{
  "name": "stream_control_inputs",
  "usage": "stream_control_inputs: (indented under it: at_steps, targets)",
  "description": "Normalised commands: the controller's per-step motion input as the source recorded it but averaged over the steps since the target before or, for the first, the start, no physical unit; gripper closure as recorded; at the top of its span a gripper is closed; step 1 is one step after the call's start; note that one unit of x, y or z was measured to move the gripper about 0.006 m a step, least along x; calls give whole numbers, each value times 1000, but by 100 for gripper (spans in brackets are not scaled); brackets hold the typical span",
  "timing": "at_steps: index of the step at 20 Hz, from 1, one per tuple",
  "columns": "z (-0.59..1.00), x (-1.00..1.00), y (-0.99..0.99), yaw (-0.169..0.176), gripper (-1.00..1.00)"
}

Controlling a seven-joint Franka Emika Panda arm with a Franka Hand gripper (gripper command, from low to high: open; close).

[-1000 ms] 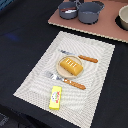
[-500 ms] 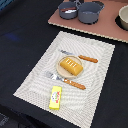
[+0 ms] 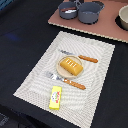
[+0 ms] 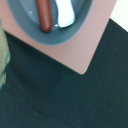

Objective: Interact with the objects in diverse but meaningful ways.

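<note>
A place setting lies on the striped mat (image 3: 65, 70): the bread (image 3: 70, 66) sits on a small round plate (image 3: 61, 71) at the mat's centre, a knife (image 3: 80, 56) just beside the plate at 1 o'clock and a fork (image 3: 66, 80) just beside it at 6 o'clock, both with orange handles. That reads as a meal laid out on purpose. The yellow packet (image 3: 56, 97) lies flat near the mat's 6 o'clock edge, apart from the plate.

At 12 o'clock in the exterior view, two grey-blue pots (image 3: 90, 12) stand side by side on a pink-brown board (image 3: 102, 29). The wrist view looks straight down into one pot (image 4: 30, 35) holding the sausage (image 4: 44, 14) and the white-and-blue piece (image 4: 65, 14) side by side (stowed like cooking ingredients); the board's corner (image 4: 84, 69) juts over the dark counter (image 3: 25, 45).

The tool shows in neither view, so I cannot tell whether it is apart or together; judging by the wrist camera, it is above that pot.

The counter is covered in dark cloth; little of the room shows.
</note>
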Motion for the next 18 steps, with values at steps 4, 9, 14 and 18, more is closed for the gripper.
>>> stream_control_inputs:
  at_steps: [4, 9, 14, 18]
  targets:
    - [-154, 655, -582, -96, -100]
    - [-30, 592, -509, -130, -100]
    - [0, 545, -517, -129, -100]
    - [344, 552, -409, -97, -100]
